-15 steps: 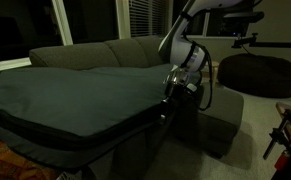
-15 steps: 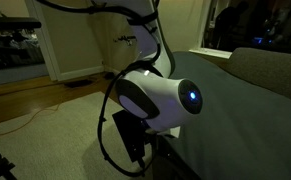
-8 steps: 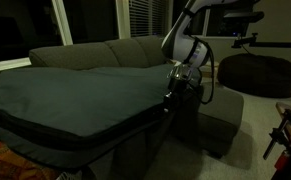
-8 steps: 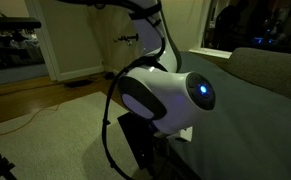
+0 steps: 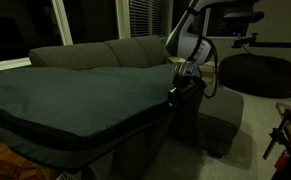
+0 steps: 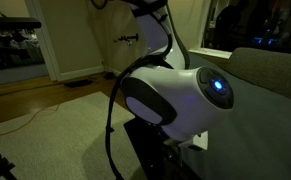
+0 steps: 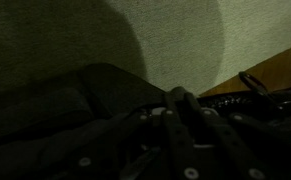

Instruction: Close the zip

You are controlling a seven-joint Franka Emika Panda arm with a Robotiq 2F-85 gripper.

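The huge flat dark grey-green fabric case [image 5: 75,100] lies across the sofa. The zip [image 5: 120,124] runs as a thin dark line along its near side seam. My gripper [image 5: 174,96] sits at the right end of that seam, pressed against the case's edge. In the wrist view the fingers [image 7: 180,98] are drawn together over the dark case edge [image 7: 65,115]; the pull between them is lost in the dark. In an exterior view my wrist joint with its blue light [image 6: 175,95] fills the frame beside the case [image 6: 260,120].
The grey sofa [image 5: 85,52] is under the case, with its chaise [image 5: 223,115] just beyond my gripper. A round dark beanbag [image 5: 260,72] is at the back right. A stand [image 5: 285,128] is at the right edge. Pale carpet [image 7: 185,40] lies below.
My gripper has slid along the case's side seam toward the right end, and slightly upward. The wrist has shifted right in the close exterior view.
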